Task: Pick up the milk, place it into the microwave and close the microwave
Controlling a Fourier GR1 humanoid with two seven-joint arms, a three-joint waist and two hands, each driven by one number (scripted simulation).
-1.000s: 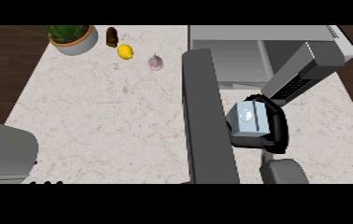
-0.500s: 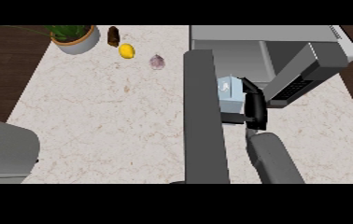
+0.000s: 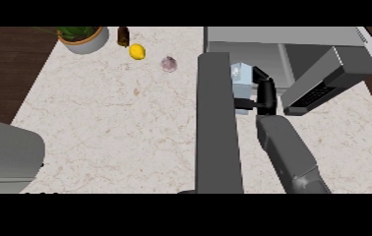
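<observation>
The milk point(image 3: 240, 76) is a small pale blue and white carton, held just in front of the microwave's point(image 3: 283, 36) open cavity at the upper right. My right hand point(image 3: 264, 93) is shut on the carton from its right side, and the grey forearm runs down to the lower edge. The microwave door point(image 3: 218, 132) stands wide open as a long dark grey slab directly left of the carton and hides part of it. Only a sliver of my left hand point(image 3: 36, 194) shows at the lower left edge, below its grey forearm point(image 3: 18, 156).
A potted plant point(image 3: 83, 37), a dark bottle point(image 3: 123, 36), a yellow lemon point(image 3: 137, 51) and a pale purple bulb point(image 3: 169, 64) sit at the counter's far left. A tilted grey block with a dark panel point(image 3: 320, 85) lies right of my hand. Dark floor borders the counter's left edge.
My right hand has carried the milk away from me and slightly left, from beside the door's middle up to the microwave's opening. The door has swung slightly further open; my left arm has not moved.
</observation>
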